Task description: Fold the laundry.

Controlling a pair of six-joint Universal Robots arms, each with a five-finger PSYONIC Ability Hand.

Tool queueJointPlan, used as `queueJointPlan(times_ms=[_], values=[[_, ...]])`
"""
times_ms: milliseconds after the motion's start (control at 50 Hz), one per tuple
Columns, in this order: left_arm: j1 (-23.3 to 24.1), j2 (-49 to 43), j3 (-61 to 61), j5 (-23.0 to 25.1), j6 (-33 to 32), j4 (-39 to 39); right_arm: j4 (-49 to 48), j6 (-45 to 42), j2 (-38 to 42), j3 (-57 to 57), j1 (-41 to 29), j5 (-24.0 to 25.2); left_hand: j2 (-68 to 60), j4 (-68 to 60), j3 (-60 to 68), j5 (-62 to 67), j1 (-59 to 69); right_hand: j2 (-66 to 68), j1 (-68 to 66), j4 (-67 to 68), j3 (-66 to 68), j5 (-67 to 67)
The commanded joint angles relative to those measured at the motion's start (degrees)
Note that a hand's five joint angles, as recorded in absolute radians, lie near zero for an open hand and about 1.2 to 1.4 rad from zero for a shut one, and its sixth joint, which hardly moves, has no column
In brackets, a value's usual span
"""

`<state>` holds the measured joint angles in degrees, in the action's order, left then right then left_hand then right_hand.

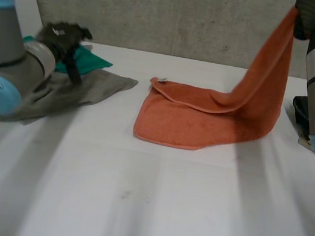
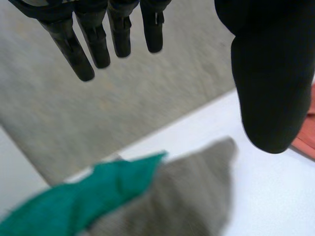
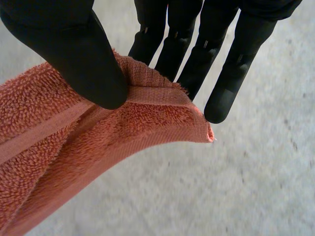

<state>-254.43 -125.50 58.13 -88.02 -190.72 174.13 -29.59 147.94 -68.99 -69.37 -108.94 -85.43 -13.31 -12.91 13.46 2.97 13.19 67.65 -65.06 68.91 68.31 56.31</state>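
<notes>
An orange towel lies on the white table in the middle, one corner pulled high up at the right. My right hand holds that corner aloft; its thumb pinches the hemmed edge of the towel against the straight fingers. My left hand hovers over a grey cloth and a green cloth at the left. Its fingers and thumb stand straight and apart above the grey cloth and green cloth, with nothing between them.
A concrete wall runs behind the table. A black object sits at the table's right edge beside my right arm. Bare table stretches across the front.
</notes>
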Motion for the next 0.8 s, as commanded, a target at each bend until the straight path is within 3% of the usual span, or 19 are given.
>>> queueJointPlan(times_ms=[20, 160, 360, 480, 520, 540, 560, 580, 660, 720, 800], values=[[1.5, -5.5, -1.8, -0.1, 0.1, 0.1, 3.9, 0.5, -9.2, 0.0, -4.1, 2.0, 3.3, 2.9, -3.5, -3.0, -3.2, 12.3, -14.9, 11.1, 11.7, 13.7], [4.5, -9.1, -5.4, -0.1, 0.3, -0.1, 8.5, 2.3, -19.1, 0.3, -9.3, 5.0, 3.3, 2.9, -3.5, -3.0, -3.2, 12.3, -14.9, 11.1, 11.7, 13.7], [10.7, -13.4, -9.3, -1.3, 0.9, -1.9, 13.4, 3.8, -27.6, 4.2, -15.2, 5.2, 3.3, 2.9, -3.5, -3.0, -3.2, 12.3, -14.9, 11.1, 11.7, 13.7], [15.5, -15.4, -12.2, -3.2, 8.9, -8.7, 18.2, 5.3, -28.8, 9.9, -18.5, 2.6, 1.6, 1.2, -1.8, -1.3, -1.5, 12.3, -14.9, 11.1, 11.7, 13.7], [16.9, -15.6, -12.4, -3.8, 11.6, -11.1, 18.9, 5.3, -28.7, 10.7, -19.1, 1.7, -8.4, -8.8, 8.3, 8.8, 8.6, 12.3, -14.9, 11.1, 11.7, 13.7], [17.9, -15.8, -12.3, -4.8, 14.8, -13.1, 19.5, 5.2, -28.5, 11.3, -19.3, 0.7, -36.8, -37.2, 36.7, 37.2, 36.9, 12.3, -14.9, 11.1, 11.7, 13.7], [18.0, -15.7, -12.3, -5.2, 16.2, -13.7, 19.7, 5.2, -28.1, 11.4, -19.2, 0.3, -54.3, -54.7, 54.1, 54.6, 54.4, 12.3, -14.9, 11.1, 11.7, 13.7], [18.0, -15.7, -12.1, -6.0, 17.6, -14.4, 19.8, 5.1, -27.8, 11.4, -19.1, -0.2, -66.6, -67.0, 66.4, 66.9, 66.7, 12.3, -14.9, 11.1, 11.7, 13.7], [15.7, -13.6, -12.3, -11.2, 21.7, -16.5, 20.6, 3.6, -25.0, 10.1, -16.4, -1.3, -66.7, -67.1, 66.5, 67.0, 66.8, 12.3, -14.9, 11.1, 11.7, 13.7], [11.7, -9.6, -10.9, -12.2, 17.2, -17.7, 21.2, 1.7, -22.6, 7.8, -11.9, -1.3, -66.7, -67.1, 66.5, 67.0, 66.8, 12.3, -14.9, 11.1, 11.7, 13.7], [3.8, -3.1, -8.7, -8.8, 6.9, -17.4, 21.1, 0.2, -19.4, 5.0, -7.0, -1.0, -66.7, -67.1, 66.5, 67.0, 66.8, 12.3, -14.9, 11.1, 11.7, 13.7]])
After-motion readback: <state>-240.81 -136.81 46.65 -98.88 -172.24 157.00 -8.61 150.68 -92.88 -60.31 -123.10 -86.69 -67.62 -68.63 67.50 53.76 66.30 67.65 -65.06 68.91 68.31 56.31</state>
